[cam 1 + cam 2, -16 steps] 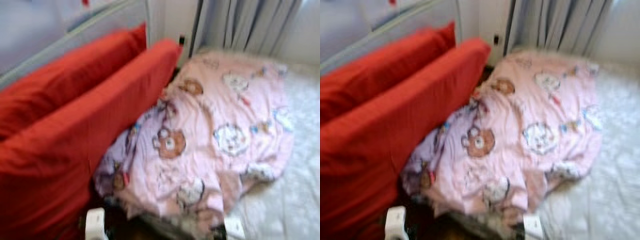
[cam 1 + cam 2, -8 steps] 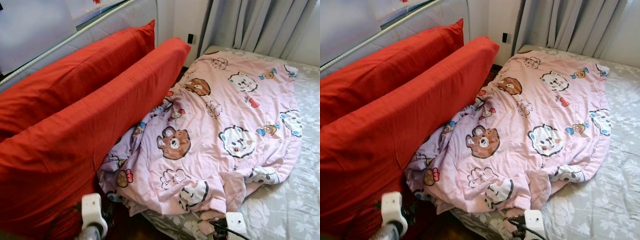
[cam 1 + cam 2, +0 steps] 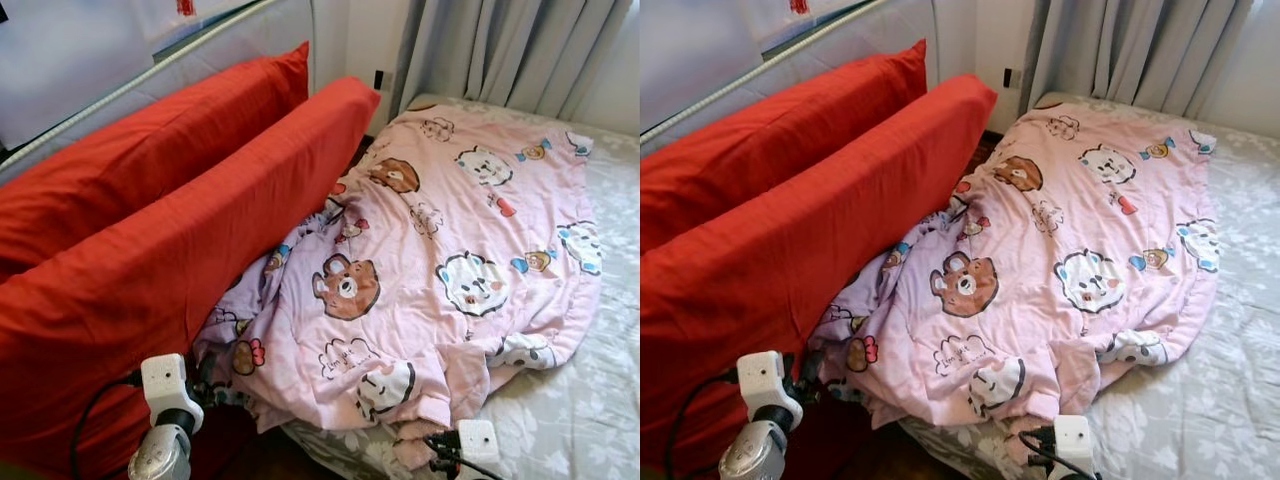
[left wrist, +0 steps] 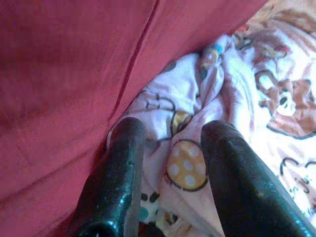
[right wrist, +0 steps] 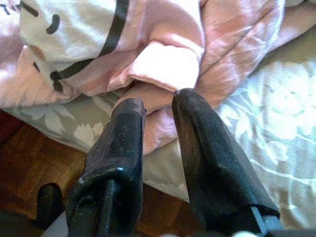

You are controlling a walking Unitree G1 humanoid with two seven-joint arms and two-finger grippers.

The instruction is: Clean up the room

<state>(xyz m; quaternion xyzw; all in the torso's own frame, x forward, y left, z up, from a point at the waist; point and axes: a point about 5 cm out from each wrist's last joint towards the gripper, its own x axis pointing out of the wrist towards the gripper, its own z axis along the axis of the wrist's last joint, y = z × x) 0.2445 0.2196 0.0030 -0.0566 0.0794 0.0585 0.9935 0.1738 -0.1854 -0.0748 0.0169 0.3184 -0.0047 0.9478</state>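
Jaws of both grippers stand spread and have risen toward the quilt (image 3: 450,250) crumpled on the bed (image 3: 600,400), left gripper (image 4: 170,148) at its pillow-side edge, right gripper (image 5: 158,106) at its near corner, seemingly about to straighten it.

The head stereo pair looked forward and down from above the bed's near corner, both eyes taking in the pink quilt (image 3: 450,250), the two red cushions (image 3: 150,230) on the left and the grey curtains (image 3: 500,50) beyond. The left wrist camera sat very near, sighting along its fingers (image 4: 118,182) at the quilt's crumpled edge against a cushion. The right wrist camera looked close along its fingers (image 5: 123,148) at the quilt's lower hem, the floral sheet (image 5: 276,113) and wooden floor (image 5: 34,163). All views shared the quilt.
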